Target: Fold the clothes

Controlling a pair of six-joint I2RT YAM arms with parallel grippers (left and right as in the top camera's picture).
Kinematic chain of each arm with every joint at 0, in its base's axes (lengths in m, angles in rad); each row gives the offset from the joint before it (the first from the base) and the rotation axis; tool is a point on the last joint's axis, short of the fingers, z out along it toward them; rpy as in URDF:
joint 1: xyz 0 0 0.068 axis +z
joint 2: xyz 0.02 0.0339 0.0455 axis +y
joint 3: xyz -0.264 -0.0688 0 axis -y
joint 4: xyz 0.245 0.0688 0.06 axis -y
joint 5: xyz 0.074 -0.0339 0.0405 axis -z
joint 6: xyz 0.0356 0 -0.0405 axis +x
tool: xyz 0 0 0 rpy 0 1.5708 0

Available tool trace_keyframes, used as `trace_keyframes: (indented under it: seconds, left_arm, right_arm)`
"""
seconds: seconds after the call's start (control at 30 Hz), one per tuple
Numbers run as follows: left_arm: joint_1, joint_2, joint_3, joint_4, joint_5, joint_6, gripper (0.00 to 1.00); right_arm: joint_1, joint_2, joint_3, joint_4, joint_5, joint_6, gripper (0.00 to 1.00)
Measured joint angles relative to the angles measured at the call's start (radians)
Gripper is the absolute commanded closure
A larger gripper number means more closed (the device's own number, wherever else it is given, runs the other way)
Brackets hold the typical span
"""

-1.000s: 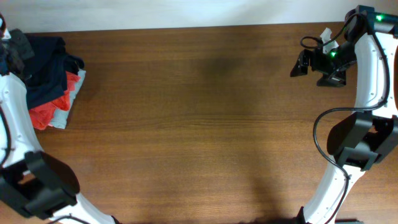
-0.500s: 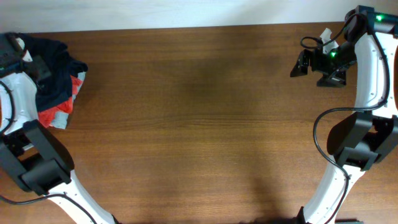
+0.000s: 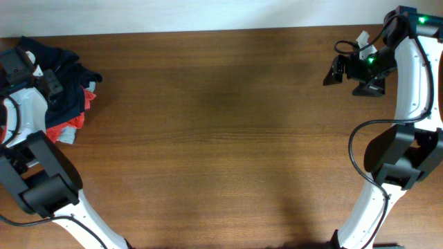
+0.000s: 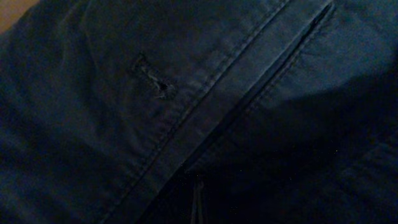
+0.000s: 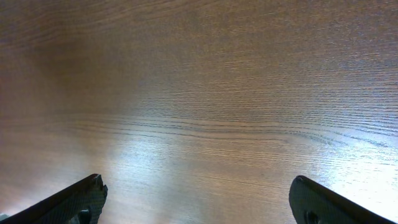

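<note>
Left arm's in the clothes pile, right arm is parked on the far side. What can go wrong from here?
1. The left gripper is shut, apparently on the navy garment, which lies bunched over the red garment. Pulling may drag the red one along.
2. The pile sits at the far-left corner of the table, so fabric could slip off the edge.
3. The right gripper hangs open over bare wood at the opposite side. A one-handed pull likely leaves the garment crumpled.
</note>
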Motion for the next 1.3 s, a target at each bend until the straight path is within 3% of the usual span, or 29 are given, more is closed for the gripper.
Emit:
trace_keyframes:
  seconds: [0.27,0.37,0.53,0.77,0.97,1.3]
  left_arm:
    - [0.001,-0.06,-0.029,-0.015,0.028,0.0,0.99]
    - [0.001,-0.127,-0.053,-0.027,0.038,-0.001,0.93]
    - [-0.003,-0.297,-0.059,-0.037,0.042,-0.003,0.65]
    - [-0.054,-0.513,-0.059,-0.082,0.121,-0.013,0.03]
    - [-0.133,-0.562,-0.059,-0.163,0.227,-0.018,0.01]
    - [-0.183,-0.562,-0.059,-0.344,0.268,-0.019,0.01]
  right_arm:
    - [0.0,0.0,0.0,0.019,-0.001,0.0,0.0]
    - [0.0,0.0,0.002,0.041,-0.006,0.0,0.0]
    - [0.0,0.0,0.087,0.056,-0.007,0.001,0.01]
    - [0.0,-0.006,0.43,-0.006,-0.008,0.0,0.01]
    - [0.003,-0.062,0.634,-0.058,-0.008,0.015,0.01]
    - [0.005,-0.31,0.653,-0.058,-0.016,0.061,0.01]
